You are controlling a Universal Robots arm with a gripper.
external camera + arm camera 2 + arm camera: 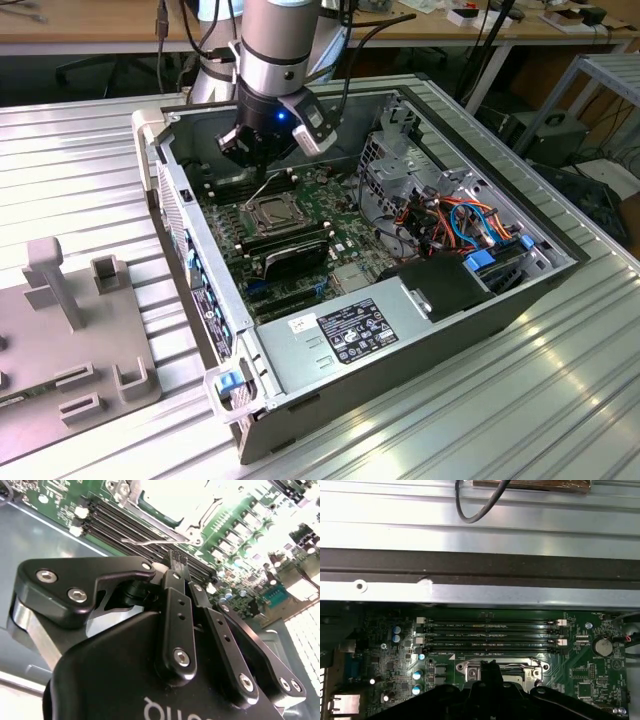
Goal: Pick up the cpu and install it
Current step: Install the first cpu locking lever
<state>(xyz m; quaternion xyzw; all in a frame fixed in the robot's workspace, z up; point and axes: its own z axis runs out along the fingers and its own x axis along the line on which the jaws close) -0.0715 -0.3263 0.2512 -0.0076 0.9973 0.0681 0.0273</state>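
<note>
The end effector is seen with its black fingers pressed together, poised just above the socket. The cpu, a dull grey square, appears seated in that socket; this cannot be confirmed. A straight, level descent is judged best. Beyond the socket, long dark memory slots are ranged on the green motherboard.

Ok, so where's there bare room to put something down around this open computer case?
The ribbed metal table lies bare on the exterior view's right of the computer case, and again between the case and the grey fixture on the exterior view's left. Inside the case it is crowded: gripper over the socket, memory sticks, cables.
</note>
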